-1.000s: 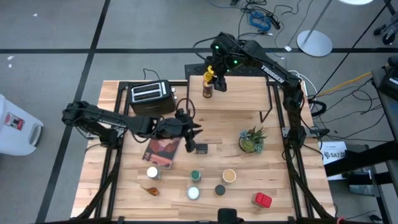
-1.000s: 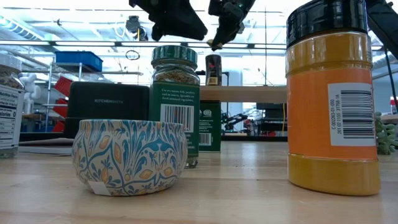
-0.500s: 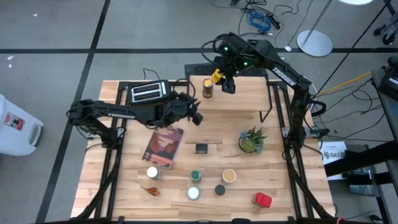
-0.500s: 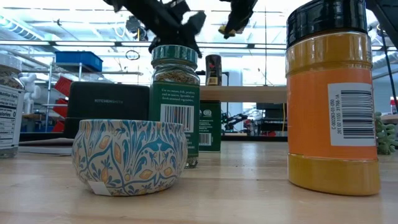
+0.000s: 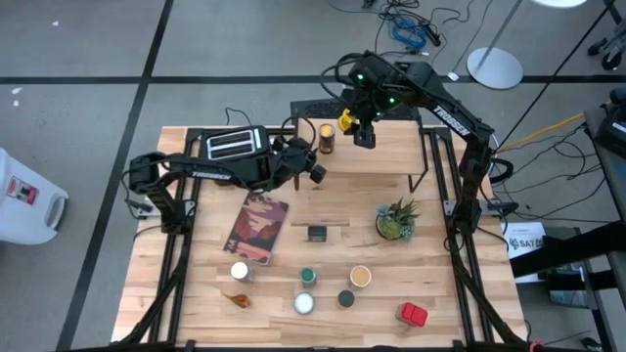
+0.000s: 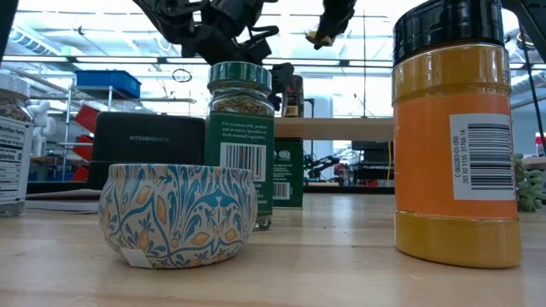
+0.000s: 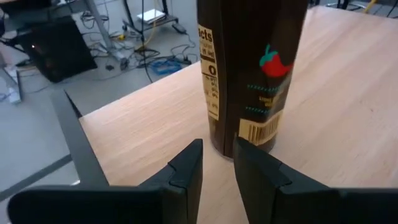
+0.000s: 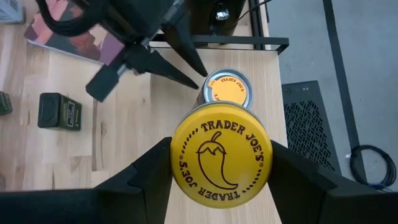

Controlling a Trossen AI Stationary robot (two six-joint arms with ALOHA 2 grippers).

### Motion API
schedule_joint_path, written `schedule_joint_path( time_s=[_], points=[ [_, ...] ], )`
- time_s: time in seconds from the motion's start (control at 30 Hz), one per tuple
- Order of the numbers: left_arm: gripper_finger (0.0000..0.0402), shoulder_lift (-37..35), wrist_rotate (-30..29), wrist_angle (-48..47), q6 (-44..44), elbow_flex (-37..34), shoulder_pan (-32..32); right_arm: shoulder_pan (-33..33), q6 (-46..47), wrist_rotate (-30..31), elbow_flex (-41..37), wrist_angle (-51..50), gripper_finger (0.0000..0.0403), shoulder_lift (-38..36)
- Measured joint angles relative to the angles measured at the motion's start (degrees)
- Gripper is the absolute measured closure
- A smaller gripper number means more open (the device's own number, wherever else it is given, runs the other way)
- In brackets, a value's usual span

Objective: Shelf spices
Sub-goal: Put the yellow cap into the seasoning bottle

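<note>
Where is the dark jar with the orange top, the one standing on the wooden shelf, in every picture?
High view: the dark jar with the orange top stands at the left end of the light wooden shelf top.
Low view: small, upper middle, on the shelf.
Left wrist view: huge, upper middle.
Right wrist view: centre, just beyond the held yellow-lidded jar.
Shared landmark: the shelf top.

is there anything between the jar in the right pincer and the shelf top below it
No. The right pincer holds a yellow-lidded jar above the shelf, and a jar already standing there and the left pincer are off to the left of the clear spot beneath.
</note>
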Motion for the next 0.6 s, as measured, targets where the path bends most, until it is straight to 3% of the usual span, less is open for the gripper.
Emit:
schedule_joint_path(
  time_s=[0.33, 0.6],
  points=[
    [0.0303, 0.85, 5.55, 5.01, 6.05, -0.31, 0.49, -0.43, 0.21, -0.04, 0.00, -0.69, 0.0195, 0.00],
    [0.0303, 1.31, 10.82, 6.17, 5.94, -0.42, 1.52, -0.93, 2.68, -0.04, 0.00, -3.41, 0.0195, 0.00]
  ],
)
